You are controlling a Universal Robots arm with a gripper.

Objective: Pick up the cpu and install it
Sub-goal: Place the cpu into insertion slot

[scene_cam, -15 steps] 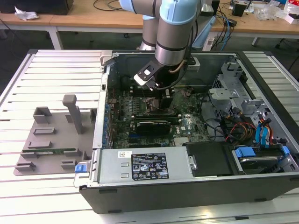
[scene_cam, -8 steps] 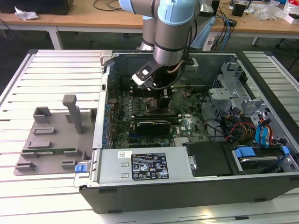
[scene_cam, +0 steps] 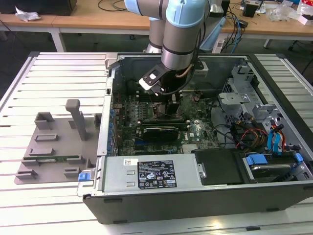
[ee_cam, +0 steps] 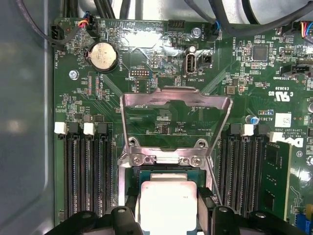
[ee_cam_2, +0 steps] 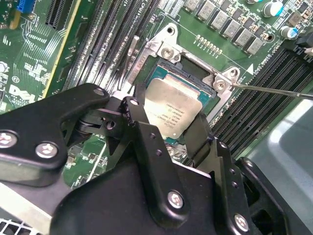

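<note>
Gripper [ee_cam_2: 166, 117] pinches cpu [ee_cam_2: 173, 105] by two opposite edges, chip directly below it, squarely over open socket [ee_cam_2: 193, 73], bracket [ee_cam: 195, 96] swung up.

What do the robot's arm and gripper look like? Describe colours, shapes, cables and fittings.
The arm is a silver-grey cylinder with pale blue joint caps; a white-and-black block and a looping cable sit at its wrist. The gripper is matte black, with angular linked fingers fastened by silver screws.
</note>
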